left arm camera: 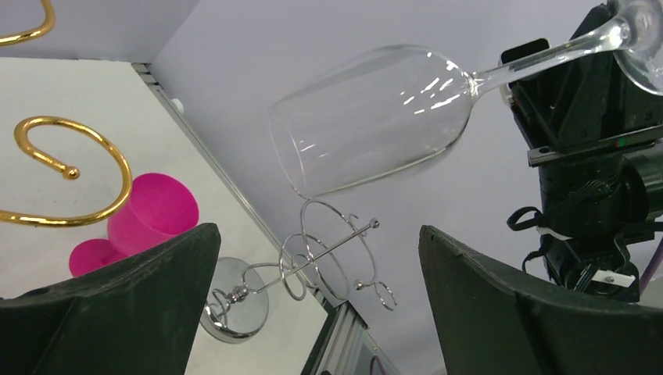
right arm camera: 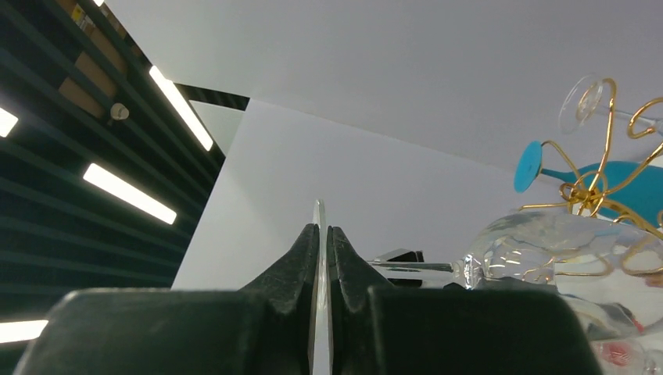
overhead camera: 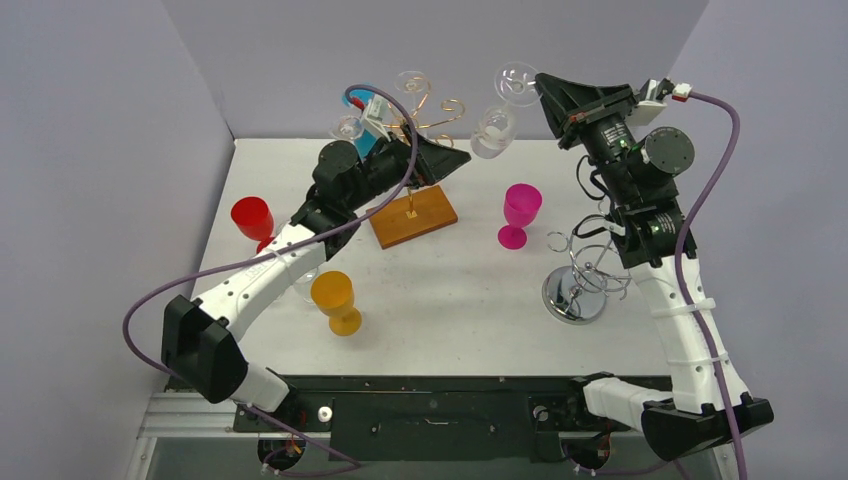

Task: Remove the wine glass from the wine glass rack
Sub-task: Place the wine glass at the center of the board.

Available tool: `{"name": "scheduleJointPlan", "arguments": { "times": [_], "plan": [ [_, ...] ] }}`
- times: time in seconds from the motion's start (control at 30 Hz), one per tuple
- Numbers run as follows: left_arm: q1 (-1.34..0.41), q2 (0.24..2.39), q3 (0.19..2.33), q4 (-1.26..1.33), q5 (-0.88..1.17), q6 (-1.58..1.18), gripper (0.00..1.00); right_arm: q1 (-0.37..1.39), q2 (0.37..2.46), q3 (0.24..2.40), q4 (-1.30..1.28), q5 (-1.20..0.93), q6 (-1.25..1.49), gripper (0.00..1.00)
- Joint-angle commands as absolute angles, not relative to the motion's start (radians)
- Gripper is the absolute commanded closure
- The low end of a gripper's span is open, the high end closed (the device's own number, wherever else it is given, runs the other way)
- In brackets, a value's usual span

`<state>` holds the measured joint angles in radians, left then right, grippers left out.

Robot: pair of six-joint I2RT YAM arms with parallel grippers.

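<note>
Pinching wine glass (left arm camera: 375,117) foot, apparently: right gripper (right arm camera: 322,238).

white+blk arms (overhead camera: 250,280) w/ purple cables (overhead camera: 737,130).

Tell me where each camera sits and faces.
Top external: above and behind the bases, looking down on the table; left arm, right arm show.
Left wrist: faces across at the wine glass and right arm; open left gripper frames the bottom.
Right wrist: tilted up toward ceiling lights; right gripper shut on the glass's foot.
Shared: both wrist views show the glass and gold wine glass rack.
</note>
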<state>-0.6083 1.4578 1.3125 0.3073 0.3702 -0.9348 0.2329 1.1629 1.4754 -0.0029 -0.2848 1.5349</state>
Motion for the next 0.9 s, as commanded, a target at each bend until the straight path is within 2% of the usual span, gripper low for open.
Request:
{"name": "scheduleJointPlan", "arguments": {
  "times": [0.0,0.37,0.8,0.87],
  "plan": [
    [-0.615,1.476,1.33,0.548,0.375,-1.001,0.04,0.266,1.133,1.502,0.084,-0.243,1.6,1.0],
    [-0.612,1.522,1.331,0.649,0.384,-1.048,0.03,0.274,1.137,1.471,0.196,-0.25,1.732,1.0],
    [-0.601,1.564,1.307,0.974,0.455,-1.185,0.0,0.286,1.169,1.404,0.373,-0.293,1.905,1.0],
    [-0.6,1.567,1.307,1.006,0.461,-1.203,0.05,0.287,1.173,1.388,0.409,-0.299,1.938,1.0]
  ]
}}
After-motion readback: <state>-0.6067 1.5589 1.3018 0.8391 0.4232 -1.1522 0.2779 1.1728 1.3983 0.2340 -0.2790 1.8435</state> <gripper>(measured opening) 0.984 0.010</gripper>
